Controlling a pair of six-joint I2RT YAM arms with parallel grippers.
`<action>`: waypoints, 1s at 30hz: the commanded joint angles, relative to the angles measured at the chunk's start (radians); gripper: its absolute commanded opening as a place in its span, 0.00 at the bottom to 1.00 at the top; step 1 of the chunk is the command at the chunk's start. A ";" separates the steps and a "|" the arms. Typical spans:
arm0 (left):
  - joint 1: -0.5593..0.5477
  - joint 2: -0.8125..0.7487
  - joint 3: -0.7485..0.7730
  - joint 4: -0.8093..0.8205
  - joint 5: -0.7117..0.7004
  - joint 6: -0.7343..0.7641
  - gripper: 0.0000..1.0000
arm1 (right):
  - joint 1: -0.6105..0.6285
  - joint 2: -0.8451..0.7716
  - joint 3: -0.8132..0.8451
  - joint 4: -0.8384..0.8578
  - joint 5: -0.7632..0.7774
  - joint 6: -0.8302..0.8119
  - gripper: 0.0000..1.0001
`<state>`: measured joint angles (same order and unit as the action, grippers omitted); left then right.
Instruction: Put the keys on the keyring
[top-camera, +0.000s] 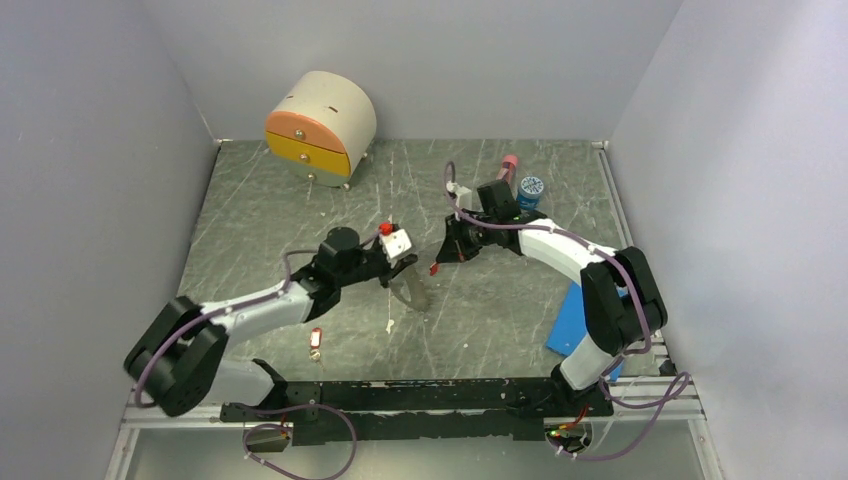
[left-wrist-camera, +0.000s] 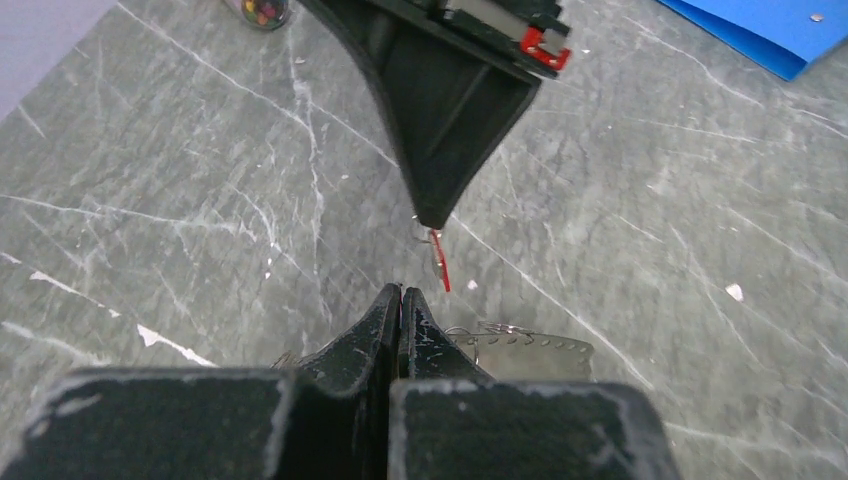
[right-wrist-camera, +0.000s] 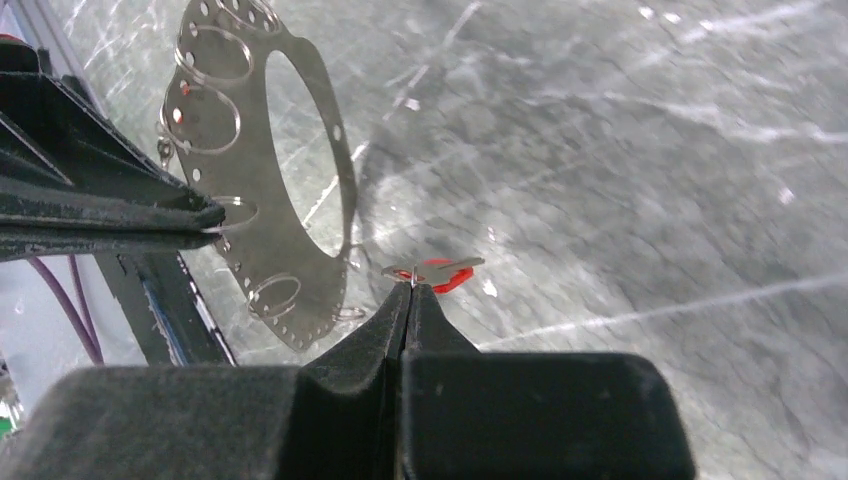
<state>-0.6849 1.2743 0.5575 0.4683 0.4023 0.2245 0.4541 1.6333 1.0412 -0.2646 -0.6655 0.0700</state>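
Mid-table, above the grey marbled table (top-camera: 500, 330): left gripper (top-camera: 399, 270) pressed shut, fingers (left-wrist-camera: 378, 325) meeting with no gap, pinching the keyring (right-wrist-camera: 250, 160) and holding it up off the surface. Gripped, as far as the blurred close view allows, by one of the small wire loops at its rim rather than by the flat band itself. A flat silvery oval band, pierced with small holes and carrying several thin wire loops, standing on edge in the right wrist view, its shadow on the stone behind. From the left wrist, only a pale strip just below and right of the fingertips.

Just beside it, reaching in from the far right: right gripper (top-camera: 440, 262) likewise closed tight, fingertips (right-wrist-camera: 395, 315) nipping the metal end of a red-tagged key (right-wrist-camera: 437, 272). Poking out past the tips, red tag on the far side, near the keyring's lower edge but apart from it, not threaded on any loop. Tip to tip with the left gripper, close but not touching.

Nearer the arm bases, left of centre: second key (top-camera: 316, 340) flat on the table, well apart from both grippers. At the back: drum-shaped drawer box (top-camera: 320, 125), blue-lidded jar (top-camera: 530, 187), pink bottle (top-camera: 508, 164). At the right edge: blue folder (top-camera: 568, 320).
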 joint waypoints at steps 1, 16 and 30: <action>-0.004 0.158 0.102 -0.021 0.015 -0.047 0.03 | -0.051 -0.046 -0.052 0.076 -0.012 0.051 0.03; 0.012 0.278 0.219 -0.155 -0.043 -0.251 0.02 | -0.073 -0.230 -0.130 0.126 0.272 0.049 0.99; 0.153 0.436 0.498 -0.560 -0.308 -0.533 0.94 | 0.000 -0.237 -0.236 0.237 0.315 0.311 0.85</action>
<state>-0.6308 1.6470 0.9401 0.0456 0.1013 -0.2073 0.3668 1.3727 0.8066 -0.0582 -0.2989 0.3122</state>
